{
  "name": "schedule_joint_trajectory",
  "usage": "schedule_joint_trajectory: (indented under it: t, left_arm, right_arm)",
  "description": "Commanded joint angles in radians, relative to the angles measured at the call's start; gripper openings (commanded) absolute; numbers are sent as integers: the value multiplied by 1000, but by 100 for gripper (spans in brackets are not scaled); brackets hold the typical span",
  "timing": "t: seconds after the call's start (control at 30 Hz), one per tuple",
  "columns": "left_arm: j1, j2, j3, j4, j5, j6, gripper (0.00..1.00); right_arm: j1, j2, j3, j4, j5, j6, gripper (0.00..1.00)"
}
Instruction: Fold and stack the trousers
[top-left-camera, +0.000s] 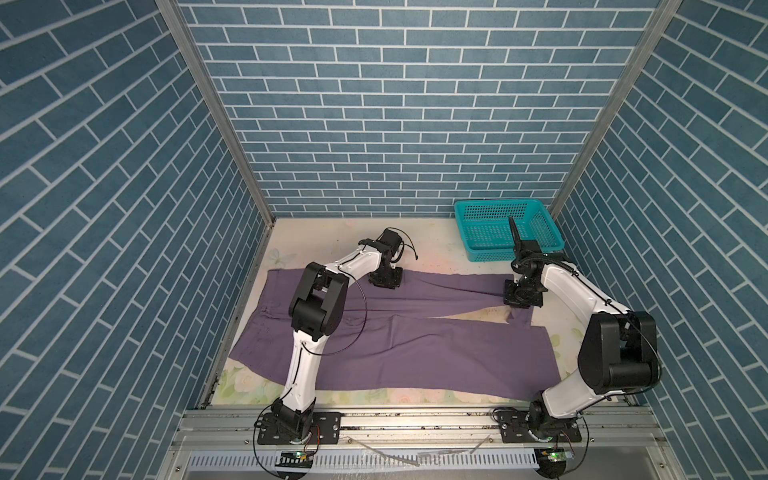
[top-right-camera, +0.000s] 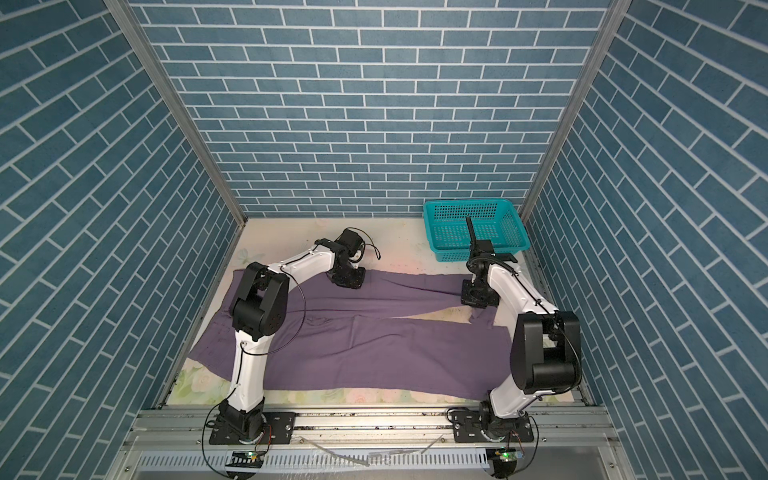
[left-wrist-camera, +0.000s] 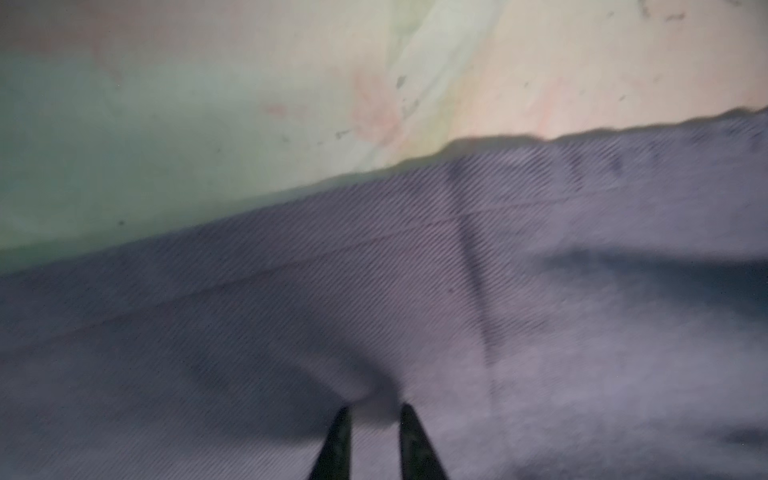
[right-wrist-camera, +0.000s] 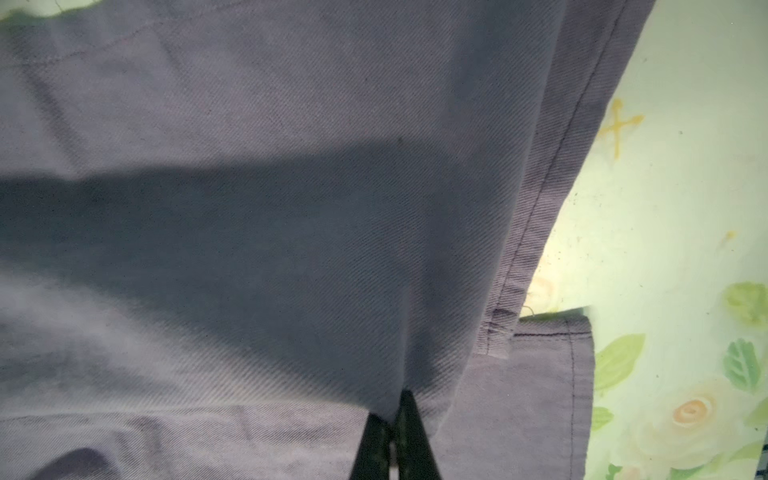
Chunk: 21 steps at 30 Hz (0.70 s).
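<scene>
The mauve trousers (top-left-camera: 415, 353) (top-right-camera: 374, 349) lie spread flat on the table, waist at the left and both legs running to the right. My left gripper (top-left-camera: 385, 284) (top-right-camera: 349, 282) points down onto the far leg near its back edge. In the left wrist view its fingers (left-wrist-camera: 374, 409) stand apart, open, over the fabric (left-wrist-camera: 415, 270). My right gripper (top-left-camera: 517, 305) (top-right-camera: 473, 303) is down at the far leg's hem end. In the right wrist view it (right-wrist-camera: 395, 405) is shut on a raised pinch of trouser cloth (right-wrist-camera: 291, 208).
A teal perforated basket (top-left-camera: 490, 255) (top-right-camera: 457, 255) stands at the back right corner, just behind the right arm. The table has a floral cover (top-left-camera: 332, 245). Blue brick-pattern walls close the back and both sides. A metal rail runs along the front.
</scene>
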Motion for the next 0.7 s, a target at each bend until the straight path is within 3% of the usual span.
schedule_joint_trajectory:
  t: [0.0, 0.1, 0.23, 0.33, 0.37, 0.4, 0.5, 0.67]
  left_arm:
    - [18, -57, -47, -6, -56, -10, 49]
    - [63, -101, -85, -4, -108, -33, 64]
    - [150, -151, -135, -12, -156, -96, 85]
    - [196, -198, -195, -5, -217, -126, 86]
    - [208, -210, -212, -7, -238, -138, 86]
    - [223, -224, -230, -9, -261, -160, 86]
    - [268, -266, -303, 2, -292, -220, 86]
    - [345, -287, -397, 82, -260, -282, 84]
  right_arm:
    - [-8, -7, -30, -20, 10, -14, 22]
    - [-15, -43, -59, 16, -46, 14, 42]
    - [-45, -88, -82, 50, -65, 53, 54]
    - [-88, -118, -105, 69, -65, 81, 59]
    - [-104, -125, -118, 80, -67, 92, 67]
    - [-125, -131, -136, 92, -67, 109, 97]
    - [-208, -120, -194, 136, -127, 142, 96]
    - [-294, -66, -264, 229, -235, 164, 71]
